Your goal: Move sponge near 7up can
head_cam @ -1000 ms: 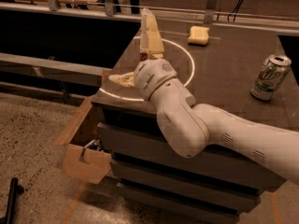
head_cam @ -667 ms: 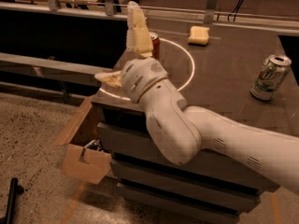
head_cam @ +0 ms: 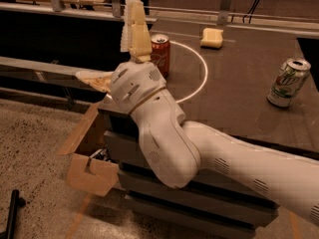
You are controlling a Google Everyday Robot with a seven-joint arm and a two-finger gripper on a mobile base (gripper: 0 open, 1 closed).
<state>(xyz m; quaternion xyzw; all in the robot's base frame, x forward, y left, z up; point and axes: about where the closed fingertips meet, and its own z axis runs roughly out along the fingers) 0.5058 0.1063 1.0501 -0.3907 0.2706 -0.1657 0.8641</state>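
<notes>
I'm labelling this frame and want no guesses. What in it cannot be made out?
Camera view only.
red can: left edge hidden by the upright finger of the open gripper, which is at the table left corner.
arm: cut off by the right edge.
table: front-left edge hidden by the arm.
cardboard box: contents too dark.

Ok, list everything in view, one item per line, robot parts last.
sponge: one, pale yellow, far side of the table, beyond the ring
7up can: one, silver-white and green, right side of the table
Coca-Cola can: one, red, upright inside the ring
ring: one, white, marked on the table top
table: one, dark
cardboard box: one, brown, on the floor at left
arm: one, white, from lower right to centre
gripper: one, pale-yellow fingers spread open, over the table's left edge beside the Coca-Cola can
</notes>
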